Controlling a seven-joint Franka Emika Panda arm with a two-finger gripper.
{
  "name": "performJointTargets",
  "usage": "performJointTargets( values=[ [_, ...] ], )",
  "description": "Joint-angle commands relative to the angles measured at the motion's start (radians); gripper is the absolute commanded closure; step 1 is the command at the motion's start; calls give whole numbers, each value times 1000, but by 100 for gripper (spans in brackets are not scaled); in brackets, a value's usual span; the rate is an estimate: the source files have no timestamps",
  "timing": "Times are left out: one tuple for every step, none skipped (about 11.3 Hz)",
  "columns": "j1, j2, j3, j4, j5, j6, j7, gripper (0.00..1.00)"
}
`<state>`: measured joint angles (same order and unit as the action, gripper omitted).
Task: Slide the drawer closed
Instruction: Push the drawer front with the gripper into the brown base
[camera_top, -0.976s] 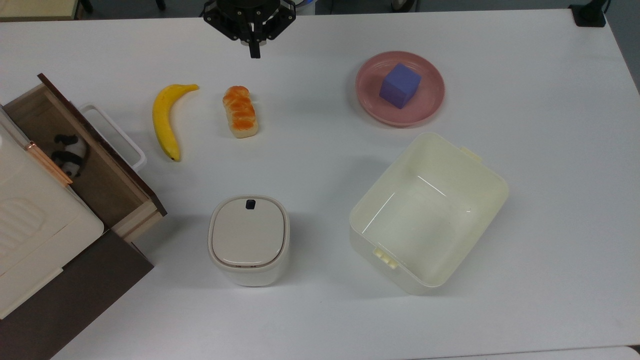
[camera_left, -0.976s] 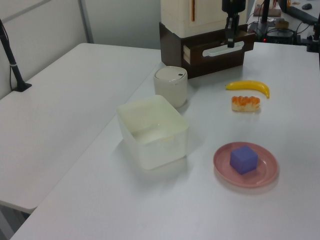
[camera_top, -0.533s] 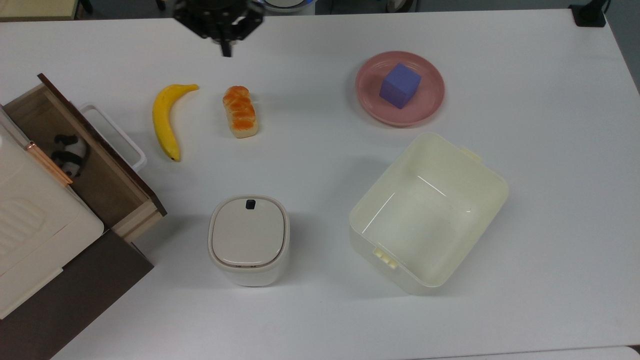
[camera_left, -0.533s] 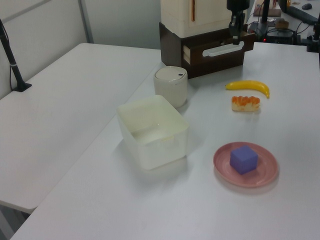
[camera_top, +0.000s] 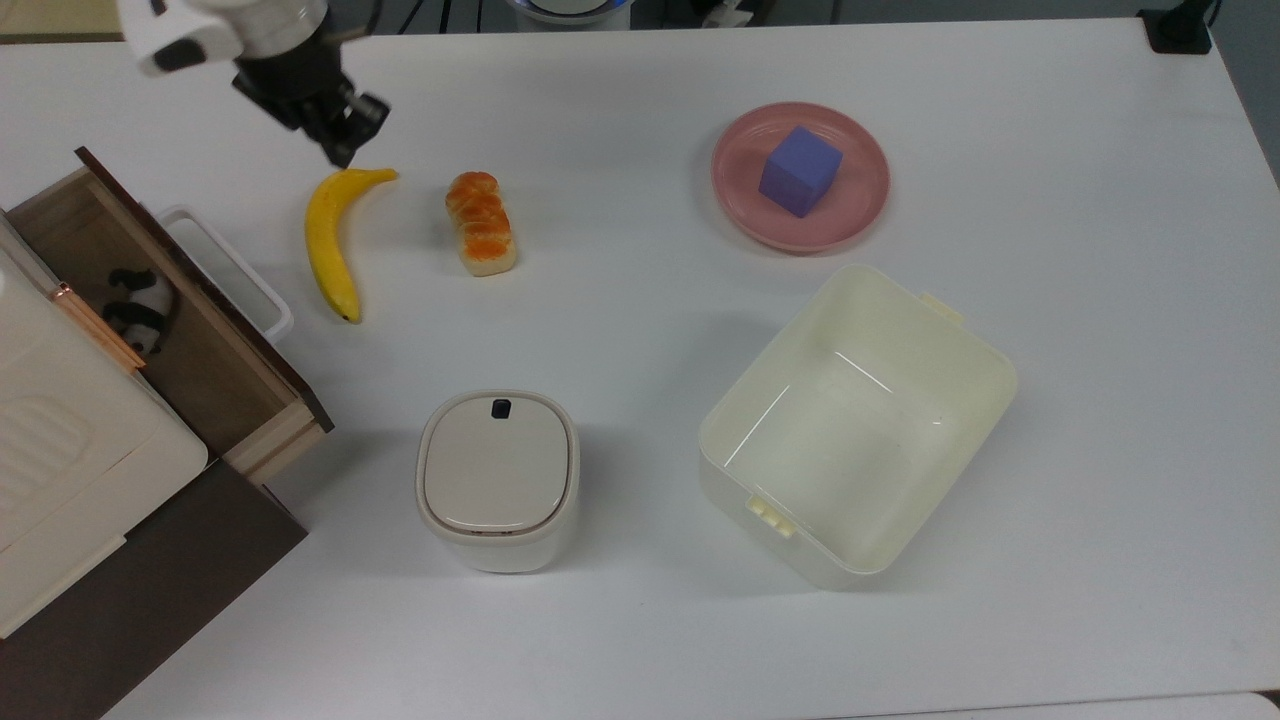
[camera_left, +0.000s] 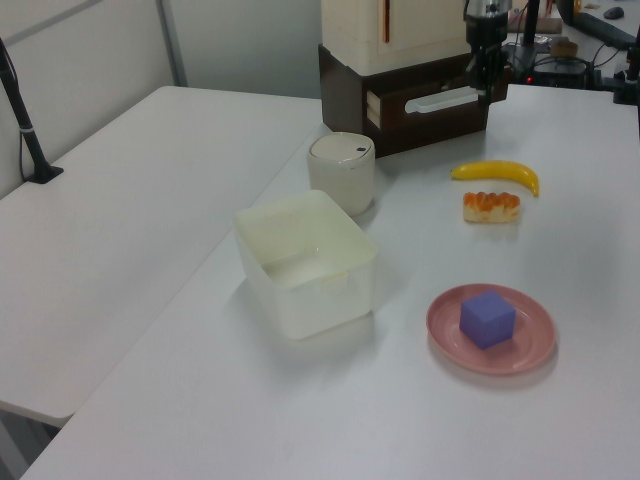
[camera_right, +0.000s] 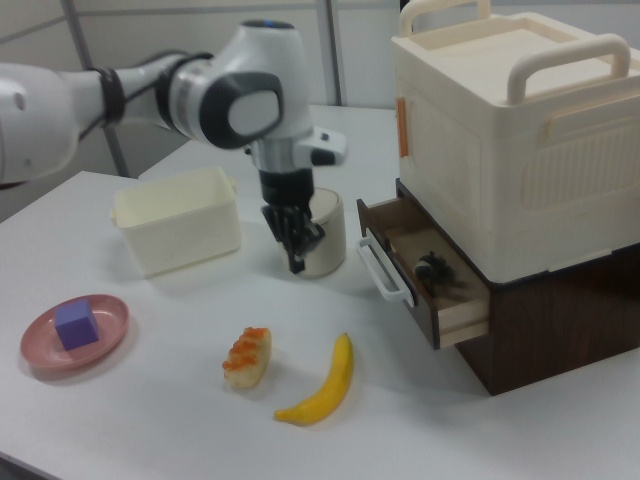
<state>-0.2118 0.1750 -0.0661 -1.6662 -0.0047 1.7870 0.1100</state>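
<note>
The wooden drawer (camera_top: 195, 345) stands pulled out of the dark brown cabinet at the top view's left, with its white loop handle (camera_top: 232, 268) facing the table. A small panda toy (camera_top: 138, 310) lies inside it. In the right view the drawer (camera_right: 448, 292) and its handle (camera_right: 384, 270) jut out under the cream box. My gripper (camera_top: 342, 152) is shut and holds nothing. It hangs over the banana's upper tip, apart from the handle on the top view's upper right. It points down left of the handle in the right view (camera_right: 297, 262), and sits by the handle's far end in the left view (camera_left: 489, 88).
A banana (camera_top: 328, 242) and a bread roll (camera_top: 481, 222) lie just right of the drawer in the top view. A white lidded can (camera_top: 497, 476), a cream open bin (camera_top: 985, 365) and a pink plate (camera_top: 862, 203) with a purple cube (camera_top: 799, 170) stand farther right. A white appliance (camera_top: 60, 440) tops the cabinet.
My gripper has swung toward the top view's left, from the table's far middle edge to above the banana's tip, nearer the drawer. The drawer has not moved.
</note>
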Motion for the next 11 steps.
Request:
performJointTargets(
  values=[
    [-49,26,-1,-47,22,162,173,100],
    [-69,37,-1,-46,20,199,192,100],
    [-78,52,-1,-43,20,233,204,100],
    [-92,67,-1,-40,20,270,230,100],
    [-98,86,-3,-37,17,294,237,100],
    [-101,101,-14,-27,17,325,237,100],
    [-100,112,-32,-23,17,343,240,100],
    [-101,121,-40,-12,17,368,241,100],
    [-101,150,-55,18,17,393,241,100],
    [-100,190,-67,67,17,399,241,100],
    [-100,228,-79,101,15,402,241,100]
  ],
)
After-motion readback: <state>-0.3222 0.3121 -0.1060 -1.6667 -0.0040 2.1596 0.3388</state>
